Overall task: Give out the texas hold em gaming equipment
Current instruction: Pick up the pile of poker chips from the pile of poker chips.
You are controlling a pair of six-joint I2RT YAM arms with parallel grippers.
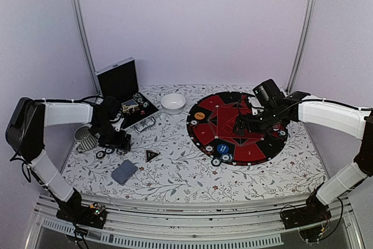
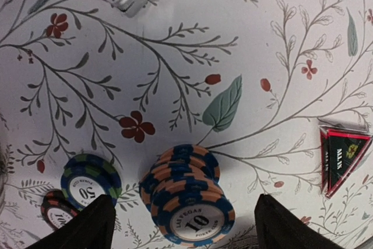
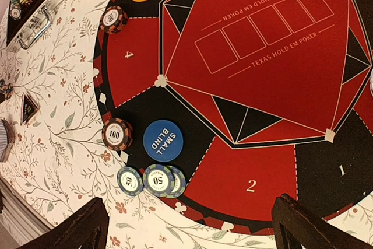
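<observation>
Evidently the left gripper (image 2: 182,220), spread wide, straddles the leaning stack of blue-and-orange chips (image 2: 189,199) on the floral cloth (image 2: 175,56); it should probably drop straight and squeeze low so nothing topples. The green 50 chip (image 2: 91,182) just beside crowds one finger, while the right gripper (image 3: 189,214), also spread and empty, hovers over the round mat (image 3: 262,56).

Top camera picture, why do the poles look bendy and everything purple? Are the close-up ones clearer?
Top external: the lens probably bows the poles, light tints the walls lilac, chips too small to read. Left wrist: sharp, the 10 on the chip stack reads clearly; claw fingers are black silhouettes. Right wrist: even light, the small blind disc reads fine.
</observation>
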